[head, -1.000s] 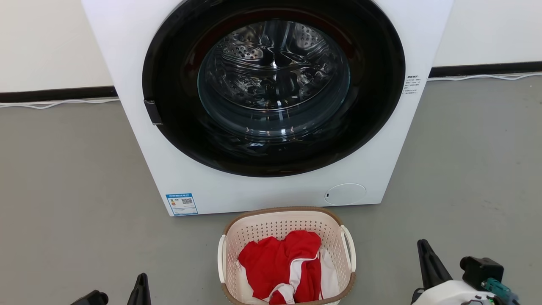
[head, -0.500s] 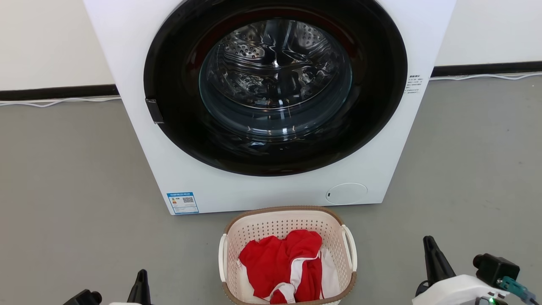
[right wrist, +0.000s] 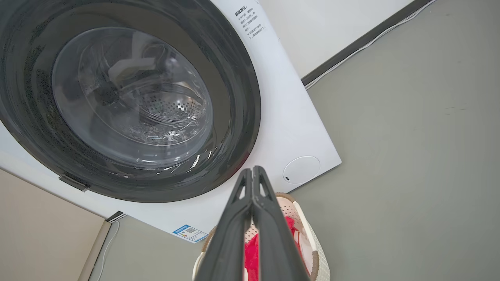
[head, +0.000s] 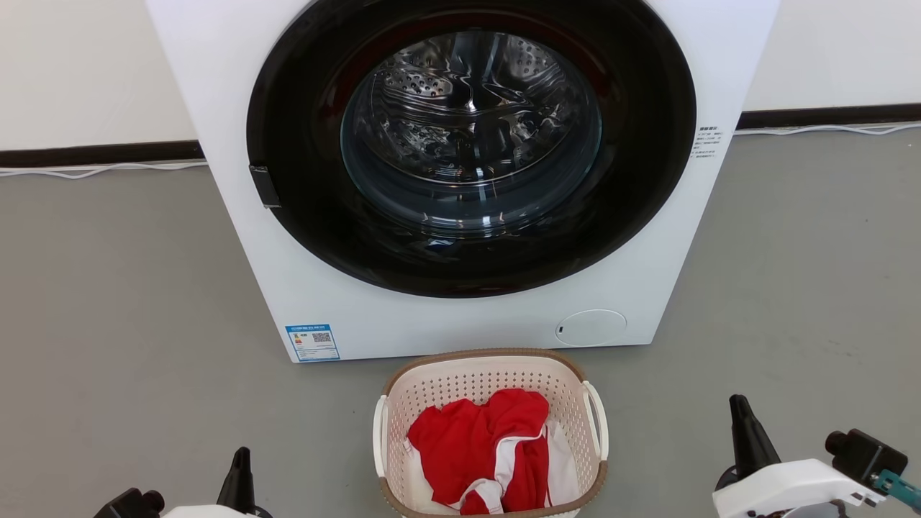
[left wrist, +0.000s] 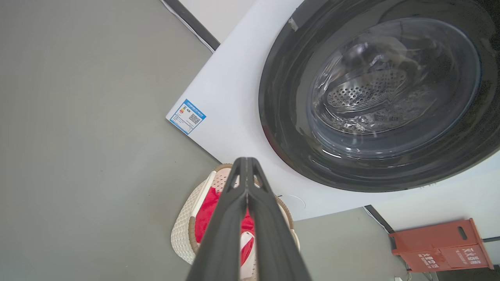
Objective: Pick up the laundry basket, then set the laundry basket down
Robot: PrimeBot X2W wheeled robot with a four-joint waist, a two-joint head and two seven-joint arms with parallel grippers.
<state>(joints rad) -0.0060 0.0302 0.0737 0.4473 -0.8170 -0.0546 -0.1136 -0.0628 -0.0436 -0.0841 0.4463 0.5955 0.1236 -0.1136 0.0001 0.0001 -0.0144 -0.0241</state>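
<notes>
Laundry basket (head: 471,381) as the target: stands on the grey floor, centred ahead between the arms. Nearest, low at either side: left gripper (head: 241,475) and right gripper (head: 745,432), fingers pinched together, holding nothing, both well clear of it. Lies inward from each, about equally far by the look of it. Runs lengthwise from side to side, white handles (head: 603,424) facing sideways, one toward each arm. Holds red and white cloth (head: 475,439). Just beyond its far rim, the washer front; behind that, the wall.
</notes>
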